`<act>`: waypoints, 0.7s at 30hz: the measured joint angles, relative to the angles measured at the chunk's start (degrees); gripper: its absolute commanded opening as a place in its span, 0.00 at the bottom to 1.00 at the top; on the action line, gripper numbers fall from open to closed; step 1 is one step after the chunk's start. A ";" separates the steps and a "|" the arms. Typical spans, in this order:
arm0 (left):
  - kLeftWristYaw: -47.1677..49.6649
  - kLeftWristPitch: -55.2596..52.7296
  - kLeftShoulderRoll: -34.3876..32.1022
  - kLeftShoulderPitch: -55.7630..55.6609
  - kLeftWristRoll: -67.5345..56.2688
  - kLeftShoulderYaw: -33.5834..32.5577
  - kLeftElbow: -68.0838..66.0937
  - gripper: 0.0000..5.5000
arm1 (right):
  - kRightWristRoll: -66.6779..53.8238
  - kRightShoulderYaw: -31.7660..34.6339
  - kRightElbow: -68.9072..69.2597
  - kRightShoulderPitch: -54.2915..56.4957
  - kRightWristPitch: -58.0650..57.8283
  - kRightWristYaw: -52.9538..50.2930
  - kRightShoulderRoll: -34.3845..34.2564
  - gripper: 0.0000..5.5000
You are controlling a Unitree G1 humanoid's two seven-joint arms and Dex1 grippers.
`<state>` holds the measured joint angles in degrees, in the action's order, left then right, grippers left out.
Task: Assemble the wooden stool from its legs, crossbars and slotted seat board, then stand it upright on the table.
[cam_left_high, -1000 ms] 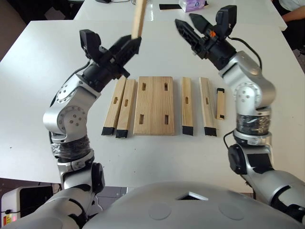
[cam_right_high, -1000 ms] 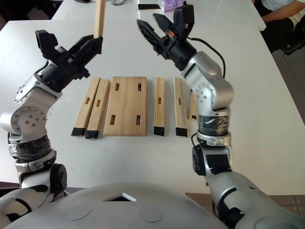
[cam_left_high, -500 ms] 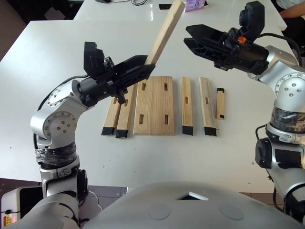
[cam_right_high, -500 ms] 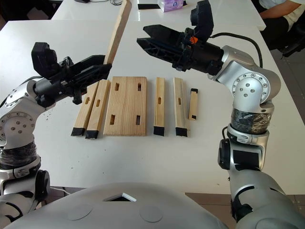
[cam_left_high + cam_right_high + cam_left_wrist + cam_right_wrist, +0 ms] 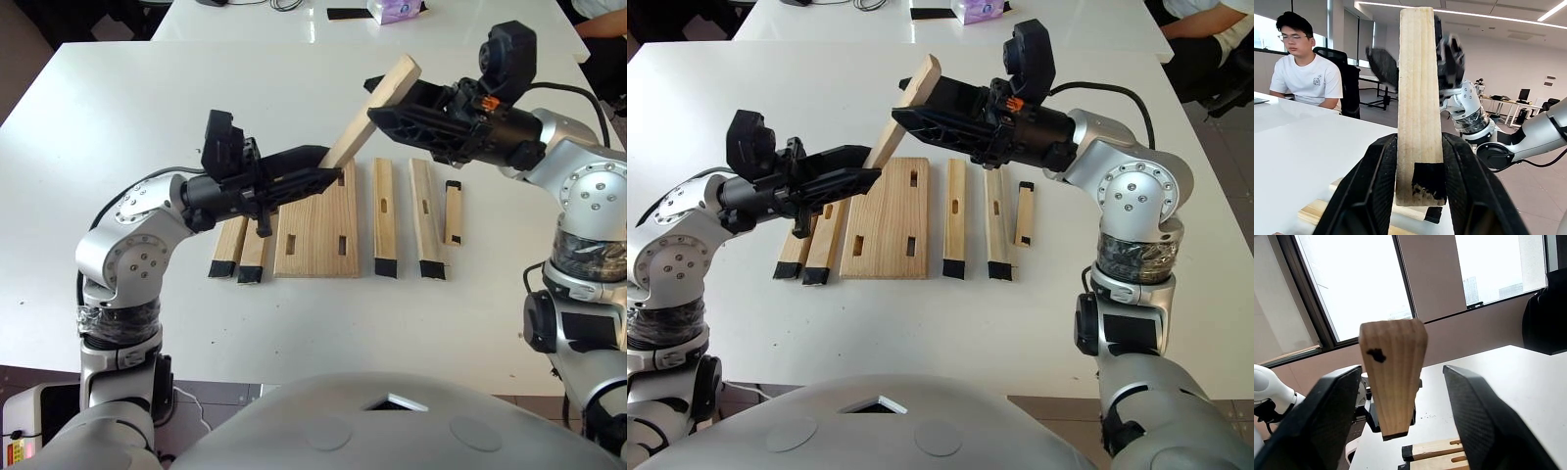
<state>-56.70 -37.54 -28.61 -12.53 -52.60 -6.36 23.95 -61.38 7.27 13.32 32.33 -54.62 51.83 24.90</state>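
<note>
While the left gripper clamps the stiff-looking, light pale wooden leg low, its top suits the wide-open right gripper.

I stand in an open-plan office used as a lab. Past my white table stands a second white table with a tissue box. Around my table are a black office chair, desks with a monitor, ceiling strip lights and tall windows.
</note>
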 measured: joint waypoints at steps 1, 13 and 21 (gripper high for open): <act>0.00 0.20 0.01 0.14 0.01 0.16 0.00 0.24 | -0.69 0.02 0.02 0.00 -0.14 -0.28 0.02 0.52; -0.30 2.12 -0.31 0.41 0.98 1.45 -0.04 0.24 | -2.67 -0.42 0.45 -0.16 -1.19 -2.06 0.20 0.24; -0.94 2.67 -0.48 0.65 1.75 1.72 -0.84 0.24 | -2.32 -0.72 0.93 -1.44 -0.60 -2.14 0.38 0.24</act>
<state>-57.64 -34.86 -29.08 -11.88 -50.84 -4.64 23.11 -63.70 6.55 14.25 30.89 -55.23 49.69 25.28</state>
